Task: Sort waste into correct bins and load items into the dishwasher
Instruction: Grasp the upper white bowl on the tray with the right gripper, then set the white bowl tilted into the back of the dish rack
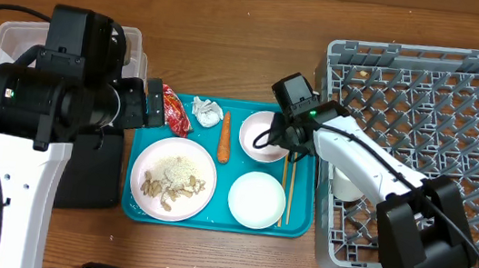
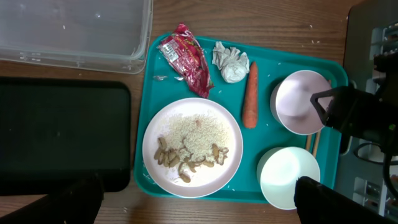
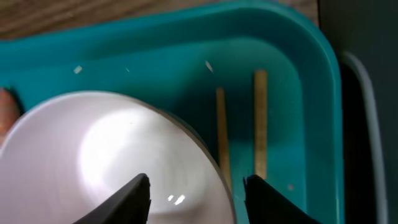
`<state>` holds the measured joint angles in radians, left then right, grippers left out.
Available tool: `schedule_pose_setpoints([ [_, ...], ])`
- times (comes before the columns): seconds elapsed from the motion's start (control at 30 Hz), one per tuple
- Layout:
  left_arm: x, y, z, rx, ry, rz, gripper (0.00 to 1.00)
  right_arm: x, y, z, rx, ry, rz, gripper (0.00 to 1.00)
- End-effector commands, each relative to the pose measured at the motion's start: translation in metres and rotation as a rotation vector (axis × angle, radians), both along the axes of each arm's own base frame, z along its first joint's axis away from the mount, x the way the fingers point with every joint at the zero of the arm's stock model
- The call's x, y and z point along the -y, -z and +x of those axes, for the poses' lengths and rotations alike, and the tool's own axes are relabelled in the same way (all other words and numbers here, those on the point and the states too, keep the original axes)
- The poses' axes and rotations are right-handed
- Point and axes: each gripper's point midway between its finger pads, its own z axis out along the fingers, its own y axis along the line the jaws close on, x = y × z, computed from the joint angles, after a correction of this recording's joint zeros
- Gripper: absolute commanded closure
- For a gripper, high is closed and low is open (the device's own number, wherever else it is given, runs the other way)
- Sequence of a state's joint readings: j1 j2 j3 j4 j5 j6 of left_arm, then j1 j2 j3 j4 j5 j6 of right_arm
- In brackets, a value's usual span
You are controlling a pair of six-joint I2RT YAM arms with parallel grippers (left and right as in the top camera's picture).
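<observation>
Evidently the loading step was in hand: the right gripper (image 3: 196,196) hung over the small round white bowl (image 1: 262,135) at two o'clock on the teal tray (image 1: 301,229), jaws parted about its rim, perhaps not yet touching. Next it needed to close there and carry the bowl to the grey lattice dish rack (image 1: 445,104) at three o'clock. The left gripper (image 2: 199,198) hovered wide, empty. I counted two bowls, the other bowl (image 1: 256,199) at five o'clock, one round white plate (image 1: 149,164) of beige scraps (image 1: 174,185), two pale wooden chopsticks (image 1: 285,190), one red wrapper (image 1: 175,110), one paper ball (image 1: 207,110), one orange carrot (image 1: 225,137), one clear plastic tub (image 2: 74,31), one flat black tray (image 2: 62,137).
</observation>
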<state>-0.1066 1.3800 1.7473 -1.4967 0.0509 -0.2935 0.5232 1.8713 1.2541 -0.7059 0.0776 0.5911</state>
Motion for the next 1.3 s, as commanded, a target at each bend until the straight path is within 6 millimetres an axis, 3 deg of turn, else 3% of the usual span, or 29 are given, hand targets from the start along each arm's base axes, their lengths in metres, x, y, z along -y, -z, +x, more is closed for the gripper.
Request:
schedule_pose_setpoints([
  [0.0, -0.003, -0.003, 0.000, 0.014, -0.015, 0.005, 0.00, 0.005, 0.009, -0.002, -0.006, 0.024, -0.010, 0.50],
  [0.13, -0.003, -0.003, 0.000, 0.014, -0.015, 0.005, 0.00, 0.008, 0.014, -0.007, -0.019, 0.039, -0.013, 0.63],
  [0.23, -0.003, -0.003, 0.000, 0.014, -0.015, 0.005, 0.00, 0.008, 0.013, -0.007, -0.020, 0.039, -0.013, 0.96],
  [0.4, -0.003, -0.004, 0.001, 0.019, -0.016, 0.004, 0.00, 0.004, -0.014, -0.001, 0.001, 0.032, -0.003, 0.96],
  [0.6, -0.003, -0.004, 0.002, 0.022, -0.016, 0.004, 0.00, -0.001, -0.087, 0.005, 0.105, 0.013, 0.047, 0.96],
  [0.7, -0.003, -0.004, 0.002, 0.023, -0.016, 0.004, 0.00, 0.015, -0.127, 0.004, 0.190, 0.044, 0.024, 0.96],
  [0.8, -0.003, -0.004, 0.002, 0.023, -0.016, 0.004, 0.00, 0.052, -0.172, 0.000, 0.314, 0.121, -0.078, 0.96],
  [1.0, -0.003, -0.004, 0.002, 0.022, -0.016, 0.004, 0.00, 0.168, -0.247, -0.033, 0.549, 0.416, -0.537, 0.96],
  [1.1, -0.003, -0.004, 0.002, 0.022, -0.016, 0.004, 0.00, 0.206, -0.260, -0.044, 0.570, 0.501, -0.734, 0.96],
  [1.27, -0.003, -0.004, 0.002, 0.022, -0.016, 0.004, 0.00, 0.232, -0.246, -0.037, 0.523, 0.561, -0.834, 0.96],
])
